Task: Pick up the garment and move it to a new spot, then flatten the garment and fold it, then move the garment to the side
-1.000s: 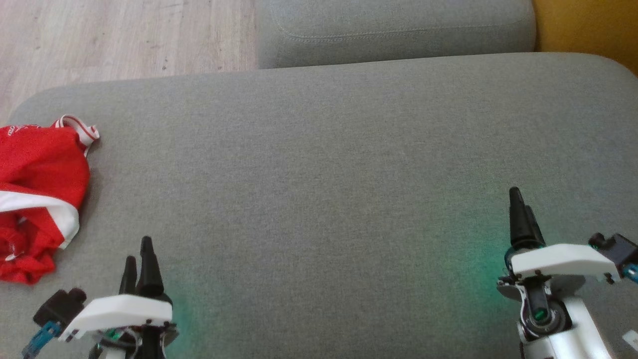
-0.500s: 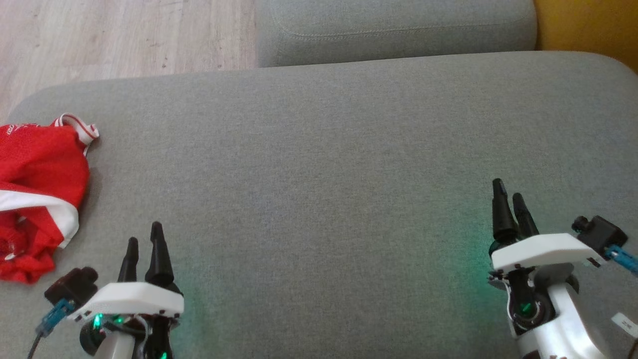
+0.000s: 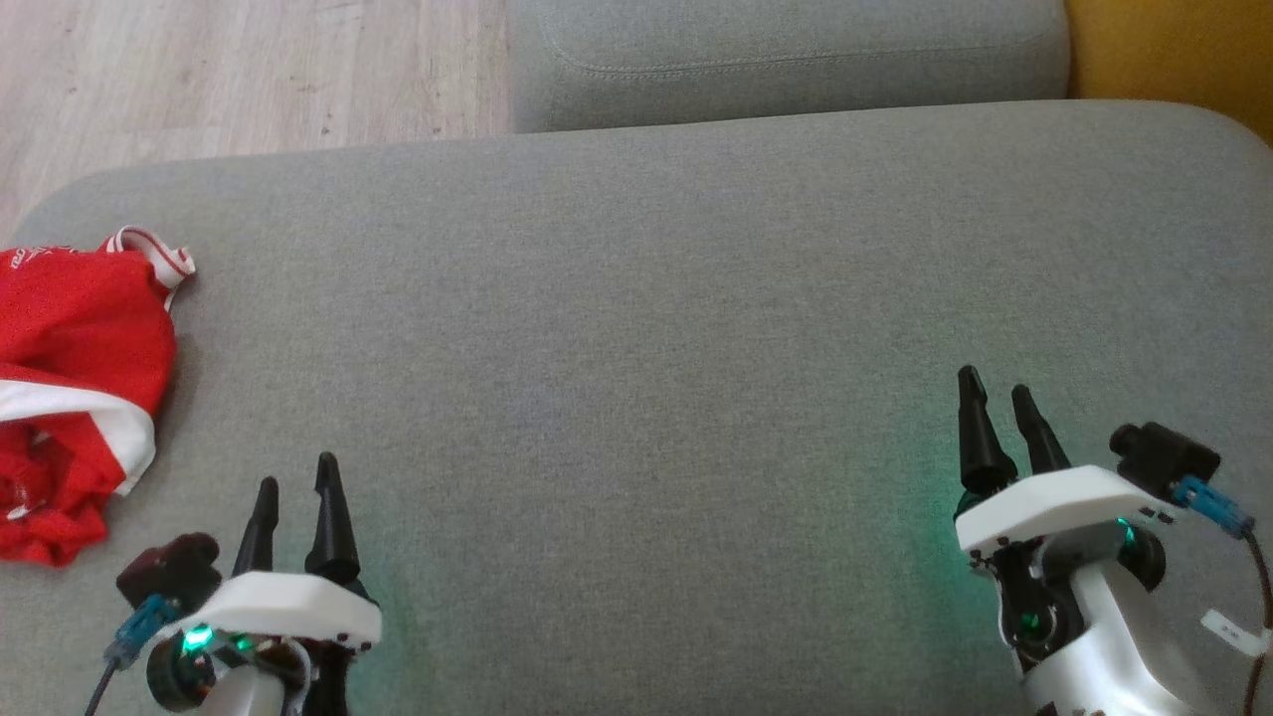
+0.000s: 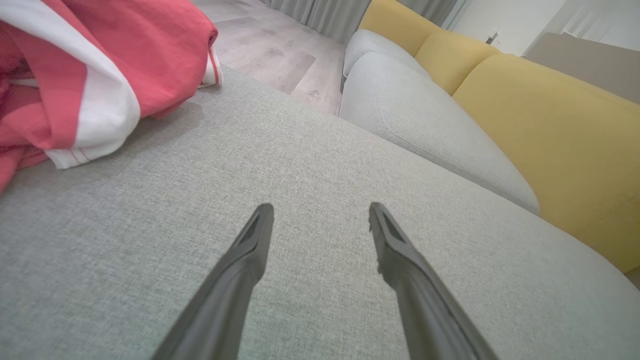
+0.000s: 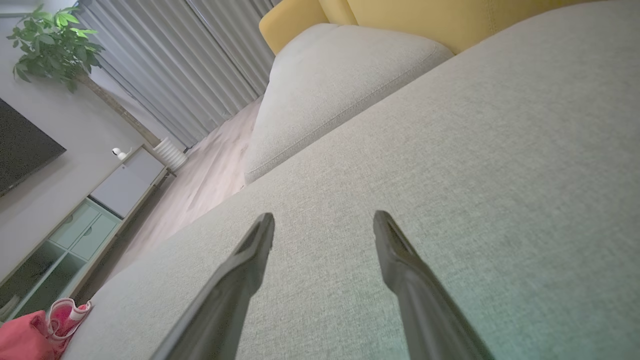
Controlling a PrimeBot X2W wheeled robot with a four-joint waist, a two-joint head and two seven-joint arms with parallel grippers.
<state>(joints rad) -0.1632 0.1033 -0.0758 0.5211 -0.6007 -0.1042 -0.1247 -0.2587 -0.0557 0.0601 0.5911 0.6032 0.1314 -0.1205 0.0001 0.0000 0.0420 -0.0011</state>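
My left gripper is spread wide and empty. The left wrist view shows a clear gap between its two fingers, with only grey fabric showing through. My right gripper is the same, fingers parted and holding nothing. Both hang over the big grey cushion; the tips don't touch it. The fingers are long, dark, tapered and matte, on white glossy wrist housings with green lights.

The garment is a crumpled heap at the far left edge of the cushion, off to the left of my left gripper and apart from it. It is bright red mesh with a white sleeve band, and a striped red-and-white collar pokes up at the top. In the left wrist view it bulges at the upper left, lying on the cushion.

The cushion has a coarse woven grey weave, flat top and rounded corners. A second grey cushion with a stitched seam lies beyond it. Pale wood plank floor is at the upper left, and a smooth yellow backrest is behind.
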